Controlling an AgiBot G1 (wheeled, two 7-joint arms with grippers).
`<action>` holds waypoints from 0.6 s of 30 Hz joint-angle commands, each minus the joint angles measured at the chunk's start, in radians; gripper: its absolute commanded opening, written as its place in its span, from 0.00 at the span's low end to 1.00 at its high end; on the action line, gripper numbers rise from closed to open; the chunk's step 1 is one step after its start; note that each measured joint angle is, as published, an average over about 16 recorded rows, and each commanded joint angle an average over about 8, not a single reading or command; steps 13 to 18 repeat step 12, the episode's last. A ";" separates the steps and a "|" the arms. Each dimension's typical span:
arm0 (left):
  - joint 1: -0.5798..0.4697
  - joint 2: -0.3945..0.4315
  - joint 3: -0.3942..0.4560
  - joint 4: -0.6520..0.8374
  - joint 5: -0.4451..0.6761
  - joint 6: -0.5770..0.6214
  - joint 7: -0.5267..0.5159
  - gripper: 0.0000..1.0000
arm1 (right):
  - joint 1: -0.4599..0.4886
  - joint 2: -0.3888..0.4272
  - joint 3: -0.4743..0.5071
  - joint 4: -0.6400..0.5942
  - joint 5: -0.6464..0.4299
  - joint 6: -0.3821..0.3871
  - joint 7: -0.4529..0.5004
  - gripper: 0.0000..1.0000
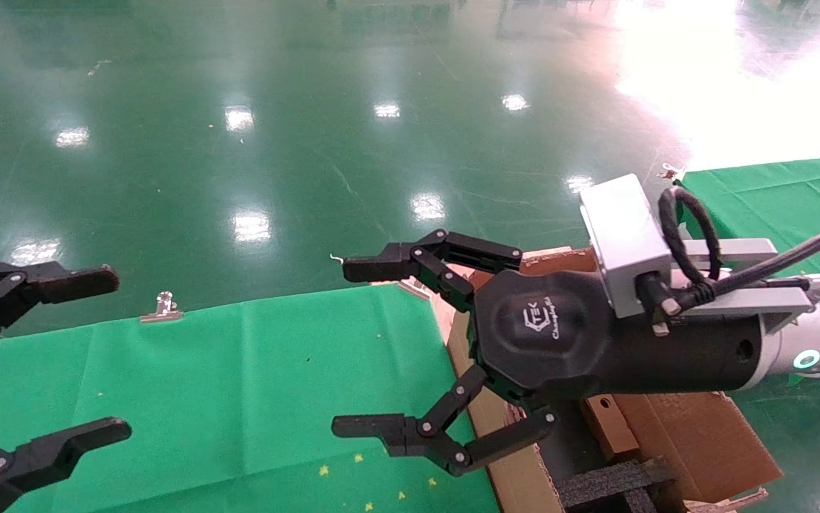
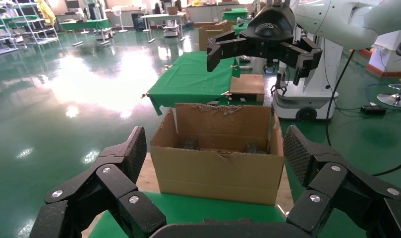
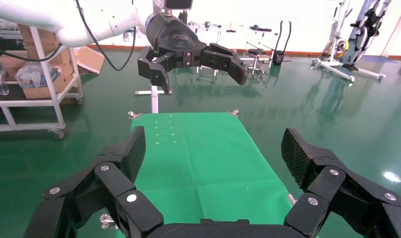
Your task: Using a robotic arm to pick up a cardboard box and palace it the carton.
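1. Carton (image 2: 218, 153) of brown corrugated board is standing open just beside the end of the green-covered desk (image 1: 239, 399), its torn flaps up and black foam blocks (image 1: 609, 484) lying inside.
2. Right tool (image 1: 410, 349), on the white robotic arm (image 1: 819, 331) with the teal ring, is hanging over the near edge of the carton and the end of the desk, its black fingers (image 1: 374, 426) spreading wide with nothing between them.
3. Left tool (image 1: 60, 356) is hovering over the far left end of the desk, well apart from the carton (its fingers are likewise gaping open and carrying nothing).
4. Small cardboard box (image 1: 609, 426) is showing in the head view as an oblong brown piece with one round hole, lying inside the carton just below the right tool and beside the foam.
5. Green cloth on the desk is lying flat under metal clips (image 1: 162, 308) at its edge, with a few small yellow stars (image 1: 324, 470) printed near the front.
6. The right wrist view is looking along the desk toward the left tool (image 3: 191, 59), which is hanging above its far end.
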 commanded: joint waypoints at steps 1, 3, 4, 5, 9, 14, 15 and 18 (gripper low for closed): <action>0.000 0.000 0.000 0.000 0.000 0.000 0.000 1.00 | 0.004 0.001 -0.005 0.000 -0.003 0.003 0.004 1.00; 0.000 0.000 0.000 0.000 0.000 0.000 0.000 1.00 | 0.006 0.001 -0.009 0.000 -0.006 0.005 0.006 1.00; 0.000 0.000 0.000 0.000 0.000 0.000 0.000 1.00 | 0.007 0.001 -0.010 0.000 -0.007 0.006 0.008 1.00; 0.000 0.000 0.000 0.000 0.000 0.000 0.000 1.00 | 0.008 0.001 -0.012 0.000 -0.008 0.007 0.009 1.00; 0.000 0.000 0.000 0.000 0.000 0.000 0.000 1.00 | 0.012 0.002 -0.016 0.001 -0.011 0.010 0.012 1.00; 0.000 0.000 0.000 0.000 0.000 0.000 0.000 1.00 | 0.013 0.002 -0.018 0.001 -0.012 0.011 0.013 1.00; 0.000 0.000 0.000 0.000 0.000 0.000 0.000 1.00 | 0.013 0.002 -0.018 0.001 -0.012 0.011 0.013 1.00; 0.000 0.000 0.000 0.000 0.000 0.000 0.000 1.00 | 0.013 0.002 -0.018 0.001 -0.012 0.011 0.013 1.00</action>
